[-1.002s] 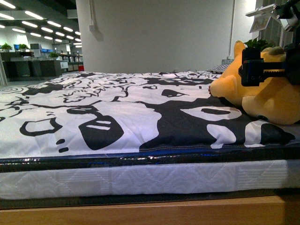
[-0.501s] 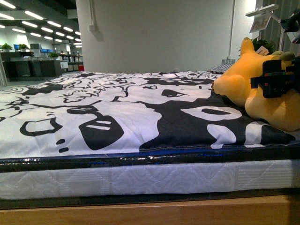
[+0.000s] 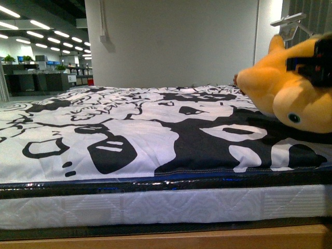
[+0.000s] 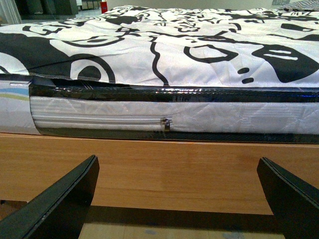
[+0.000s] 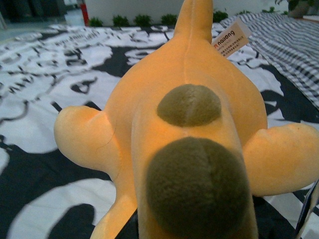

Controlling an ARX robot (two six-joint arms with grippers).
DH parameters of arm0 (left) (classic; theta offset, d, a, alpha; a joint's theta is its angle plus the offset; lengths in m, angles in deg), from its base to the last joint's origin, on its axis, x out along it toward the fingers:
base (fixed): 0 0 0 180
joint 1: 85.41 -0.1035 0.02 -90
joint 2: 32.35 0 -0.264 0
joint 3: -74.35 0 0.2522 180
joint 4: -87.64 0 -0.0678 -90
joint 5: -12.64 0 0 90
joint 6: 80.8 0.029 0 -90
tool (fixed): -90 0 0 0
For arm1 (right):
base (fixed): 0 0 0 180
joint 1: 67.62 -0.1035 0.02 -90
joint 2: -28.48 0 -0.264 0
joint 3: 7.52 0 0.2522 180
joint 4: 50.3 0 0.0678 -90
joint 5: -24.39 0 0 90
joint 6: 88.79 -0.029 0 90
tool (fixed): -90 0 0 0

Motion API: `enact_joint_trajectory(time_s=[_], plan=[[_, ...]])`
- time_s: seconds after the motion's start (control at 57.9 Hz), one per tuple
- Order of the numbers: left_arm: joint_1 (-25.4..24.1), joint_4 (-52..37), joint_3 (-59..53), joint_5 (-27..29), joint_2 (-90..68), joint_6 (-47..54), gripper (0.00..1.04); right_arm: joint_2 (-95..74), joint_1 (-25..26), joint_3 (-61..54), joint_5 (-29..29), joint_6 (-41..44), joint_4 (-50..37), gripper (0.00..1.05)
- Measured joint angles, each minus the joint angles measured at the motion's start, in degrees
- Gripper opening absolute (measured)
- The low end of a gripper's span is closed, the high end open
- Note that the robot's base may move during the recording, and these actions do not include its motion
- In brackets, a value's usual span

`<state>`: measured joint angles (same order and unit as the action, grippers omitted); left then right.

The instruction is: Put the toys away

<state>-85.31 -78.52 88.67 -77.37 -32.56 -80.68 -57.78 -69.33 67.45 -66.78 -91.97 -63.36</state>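
Right gripper (image 3: pixel 311 65): blurred and dark at the right edge of the bed in the front view, set against the upper part of the plush toy (image 3: pixel 282 96) and closed on it. In the right wrist view only a sliver of one finger (image 5: pixel 310 211) shows beside the plush.

Plush toy: yellow-orange, tilted over the right edge of the patterned bed cover (image 3: pixel 129 129), one eye facing forward. Whether its underside touches the cover cannot be told. It carries two brownish patches and a paper tag (image 5: pixel 232 39) near its pointed tail.

Left gripper (image 4: pixel 172 209): fingers spread wide, holding nothing, low in front of the wooden bed frame (image 4: pixel 164 169), below the near edge. The quilted mattress (image 4: pixel 99 117) shows a zipper pull (image 4: pixel 166 124).
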Motion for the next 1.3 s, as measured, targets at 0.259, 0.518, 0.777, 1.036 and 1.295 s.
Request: enact_joint_trajectory(time_s=[0.259,0.518,0.777,1.036,1.295], plan=[[0.0,0.0,0.0,0.0,0.0,0.0,0.98,19.43,-1.57,-5.86,-3.63,-6.47,4.61,0.08],[0.0,0.0,0.0,0.0,0.0,0.0,0.98,44.94,-4.28,-20.63,-5.11,-8.37,12.46,0.08],[0.0,0.0,0.0,0.0,0.0,0.0,0.98,64.92,-13.35,-35.15,3.65,-6.14,19.52,0.08],[0.0,0.0,0.0,0.0,0.0,-0.02,0.98,72.89,-14.71,-47.56,7.45,-2.54,17.53,0.08],[0.0,0.0,0.0,0.0,0.0,0.0,0.98,78.51,-12.41,-55.65,9.03,-0.39,15.04,0.08]])
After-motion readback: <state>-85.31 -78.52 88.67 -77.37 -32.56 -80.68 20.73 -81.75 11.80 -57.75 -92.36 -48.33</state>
